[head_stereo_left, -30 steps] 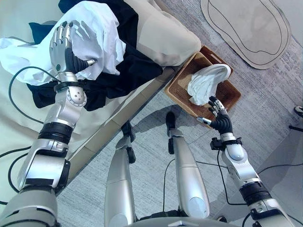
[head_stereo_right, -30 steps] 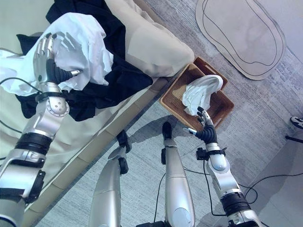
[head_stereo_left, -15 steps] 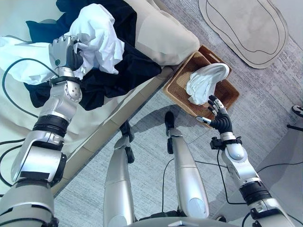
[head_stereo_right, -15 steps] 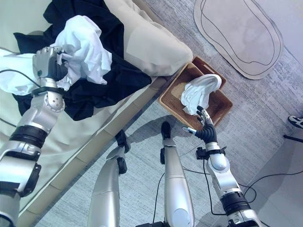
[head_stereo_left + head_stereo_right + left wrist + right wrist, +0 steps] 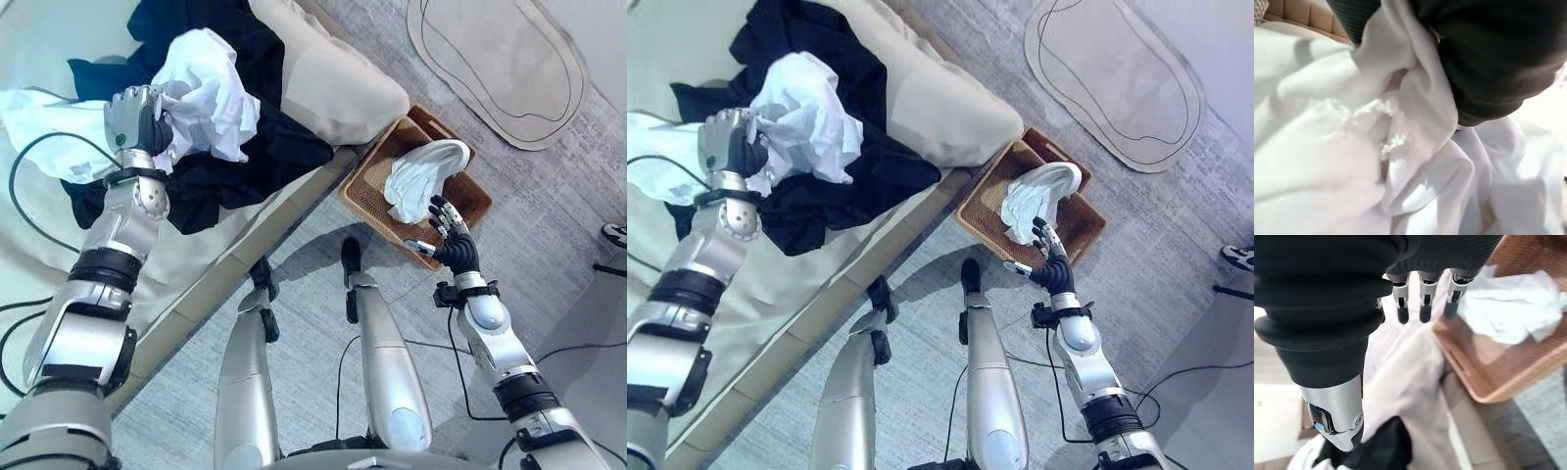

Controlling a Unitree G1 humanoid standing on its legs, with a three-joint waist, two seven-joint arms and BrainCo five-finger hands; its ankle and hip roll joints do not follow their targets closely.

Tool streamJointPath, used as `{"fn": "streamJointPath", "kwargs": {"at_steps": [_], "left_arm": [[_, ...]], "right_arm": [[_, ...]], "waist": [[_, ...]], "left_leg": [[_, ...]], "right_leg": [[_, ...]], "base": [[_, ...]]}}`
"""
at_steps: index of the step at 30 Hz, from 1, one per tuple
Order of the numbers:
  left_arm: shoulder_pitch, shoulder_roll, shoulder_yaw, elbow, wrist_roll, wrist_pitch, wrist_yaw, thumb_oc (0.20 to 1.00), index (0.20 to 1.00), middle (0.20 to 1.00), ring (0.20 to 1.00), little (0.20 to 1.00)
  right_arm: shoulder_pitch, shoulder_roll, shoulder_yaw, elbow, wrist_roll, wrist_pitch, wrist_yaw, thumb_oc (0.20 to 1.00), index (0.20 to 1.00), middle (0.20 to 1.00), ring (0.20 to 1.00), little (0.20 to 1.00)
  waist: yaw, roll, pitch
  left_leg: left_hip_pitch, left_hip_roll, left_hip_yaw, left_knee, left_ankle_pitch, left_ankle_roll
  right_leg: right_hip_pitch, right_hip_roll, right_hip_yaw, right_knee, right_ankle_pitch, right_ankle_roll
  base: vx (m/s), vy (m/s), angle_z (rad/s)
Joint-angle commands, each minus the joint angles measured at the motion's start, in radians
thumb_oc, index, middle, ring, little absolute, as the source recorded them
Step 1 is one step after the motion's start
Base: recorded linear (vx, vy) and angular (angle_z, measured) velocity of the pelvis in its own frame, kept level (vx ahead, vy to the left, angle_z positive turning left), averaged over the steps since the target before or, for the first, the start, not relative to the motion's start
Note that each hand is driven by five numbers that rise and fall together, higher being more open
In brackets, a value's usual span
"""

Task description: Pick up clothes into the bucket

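One white garment (image 5: 419, 179) already sits in the basket (image 5: 477, 196), centre right of the frame on the grey floor (image 5: 549, 255), draped over the basket's upper rim, with bare wicker bottom showing to its left. Basket sits just off the bed (image 5: 39, 245) corner, below the beige pillow (image 5: 333, 73). Left hand (image 5: 132, 116) is upper left, fingers curled tight into a bunched white shirt (image 5: 211, 88); shirt sits on top of a dark garment (image 5: 265, 157) spread over the bed. Left wrist view shows white folds (image 5: 1352, 161) pressed right against the camera, the hand's own black thumb in front. More white cloth (image 5: 44, 132) lies flat on the bed at far left, partly over the dark one. Right hand (image 5: 449, 240) hovers just below the basket's near edge, lower right of centre, fingers straight and slightly spread, holding nothing; its wrist view shows the fingertips (image 5: 1422, 313) pointing toward the basket (image 5: 1488, 377) and the white garment (image 5: 1513, 308) inside. Oval mat (image 5: 500, 59) lies upper right, well apart from the basket.
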Motion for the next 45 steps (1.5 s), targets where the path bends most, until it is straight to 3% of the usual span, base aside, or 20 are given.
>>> {"fn": "streamJointPath", "kwargs": {"at_steps": [1,7,13,17,20,24,32,37,45], "left_arm": [[0.115,-0.024,0.089,-0.087,-0.019,-0.057,0.018,0.2,0.2,0.2,0.2,0.2],[0.295,-0.067,0.189,-0.332,-0.022,-0.14,0.002,0.2,0.2,0.2,0.2,0.2],[0.376,-0.055,0.216,-0.451,-0.008,-0.184,-0.03,0.2,0.2,0.2,0.2,0.2],[0.409,-0.067,0.223,-0.584,-0.098,-0.258,-0.107,0.2,0.2,0.2,0.2,0.2],[0.413,-0.069,0.216,-0.626,-0.145,-0.275,-0.141,0.2,0.2,0.2,0.2,0.2],[0.397,-0.098,0.163,-0.729,-0.341,-0.331,-0.231,0.2,0.2,0.2,0.2,0.2],[0.359,-0.131,0.077,-0.786,-0.448,-0.329,-0.329,0.2,0.2,0.2,0.2,0.2],[0.372,-0.153,0.017,-0.83,-0.544,-0.327,-0.424,0.2,0.2,0.2,0.2,0.2],[0.401,-0.191,-0.033,-0.886,-0.654,-0.319,-0.51,0.2,0.2,0.2,0.2,0.2]], "right_arm": [[0.061,-0.009,-0.001,0.01,-0.028,-0.018,-0.008,1.0,1.0,1.0,1.0,1.0],[0.047,-0.023,-0.008,0.046,-0.117,-0.007,-0.026,1.0,1.0,1.0,1.0,1.0],[0.024,-0.026,0.008,0.053,-0.126,-0.003,-0.007,1.0,1.0,1.0,1.0,1.0],[-0.036,-0.046,0.039,0.063,-0.205,0.007,-0.014,1.0,1.0,1.0,1.0,1.0],[-0.062,-0.059,0.067,0.057,-0.241,0.01,-0.011,1.0,1.0,1.0,1.0,1.0],[-0.122,-0.099,0.165,-0.018,-0.3,0.012,0.057,1.0,1.0,1.0,1.0,1.0],[-0.175,-0.053,0.293,-0.153,-0.215,0.014,0.191,1.0,1.0,1.0,1.0,1.0],[-0.153,0.021,0.355,-0.194,-0.073,0.04,0.28,1.0,1.0,1.0,1.0,1.0],[-0.173,0.064,0.401,-0.161,-0.123,0.045,0.261,1.0,1.0,1.0,1.0,1.0]], "waist": [[0.035,0.016,-0.123],[0.08,0.03,-0.156],[0.103,0.038,-0.191],[0.128,0.045,-0.235],[0.132,0.048,-0.248],[0.147,0.05,-0.282],[0.156,0.052,-0.327],[0.161,0.057,-0.361],[0.163,0.061,-0.379]], "left_leg": [[0.06,-0.039,-0.049,0.01,-0.086,0.041],[0.248,-0.05,-0.07,-0.139,-0.044,0.02],[0.37,-0.052,-0.082,-0.254,0.0,0.008],[0.458,-0.048,-0.092,-0.343,0.034,-0.004],[0.492,-0.047,-0.094,-0.367,0.04,-0.006],[0.554,-0.049,-0.101,-0.373,0.034,-0.004],[0.631,-0.034,-0.091,-0.382,0.018,-0.006],[0.672,-0.028,-0.091,-0.398,0.018,-0.01],[0.691,-0.026,-0.098,-0.404,0.016,-0.009]], "right_leg": [[0.1,-0.042,-0.055,-0.143,0.11,0.041],[0.303,-0.053,-0.089,-0.28,0.133,0.051],[0.427,-0.055,-0.12,-0.371,0.158,0.056],[0.515,-0.045,-0.15,-0.438,0.171,0.058],[0.546,-0.041,-0.16,-0.455,0.172,0.057],[0.611,-0.035,-0.167,-0.458,0.158,0.053],[0.69,-0.024,-0.171,-0.478,0.142,0.05],[0.73,-0.014,-0.178,-0.49,0.131,0.047],[0.754,-0.01,-0.186,-0.496,0.124,0.043]], "base": [[0.08,-0.012,-0.04],[0.1,-0.041,0.0],[0.11,-0.035,0.14],[0.08,-0.043,0.15],[0.06,-0.037,0.15],[0.07,-0.029,0.05],[0.07,-0.037,-0.02],[0.06,-0.029,0.0],[0.02,-0.01,0.01]]}}
